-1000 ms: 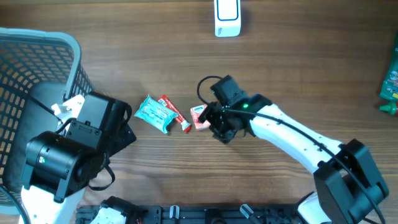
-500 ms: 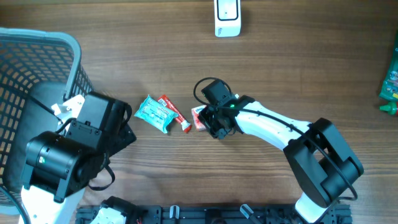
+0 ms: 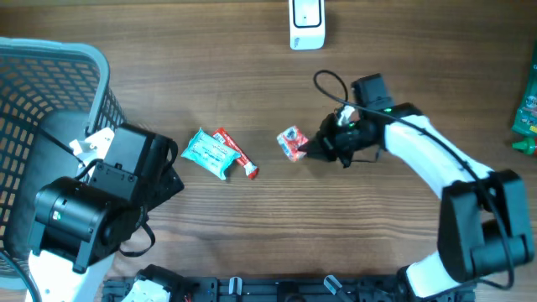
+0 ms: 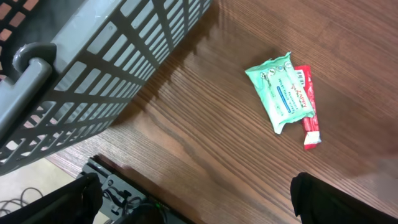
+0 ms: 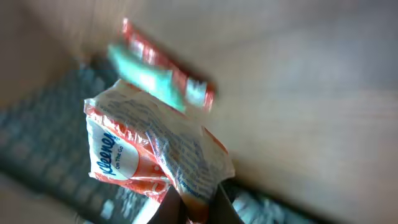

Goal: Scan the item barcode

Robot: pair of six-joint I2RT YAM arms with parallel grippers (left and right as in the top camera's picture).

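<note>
Right of the bench's (image 3: 403,67) middle, the right end effector (image 3: 317,148) is gripping a crumpled red-and-white packet (image 3: 292,143) by one edge, its jaws shut tight on the wrapper. From above it is hard to tell whether the packet is clearing the wood. The right wrist view is blurring badly: the packet's branded face is pointing at the lens, its other side is hiding, and only the fingertips (image 5: 214,205) are showing at the bottom. The left end effector (image 4: 196,183) is hanging wide open and empty beside the basket (image 3: 50,84), which is running off the left edge. Overhead, the arm's own body is covering it. A teal pack (image 3: 208,153) and a red sachet (image 3: 237,154) are lying touching, near the packet. A white scanner (image 3: 306,23) is being cut by the top edge, and a green pack (image 3: 527,113) by the right edge. Bare wood is lying open between packet and scanner.
</note>
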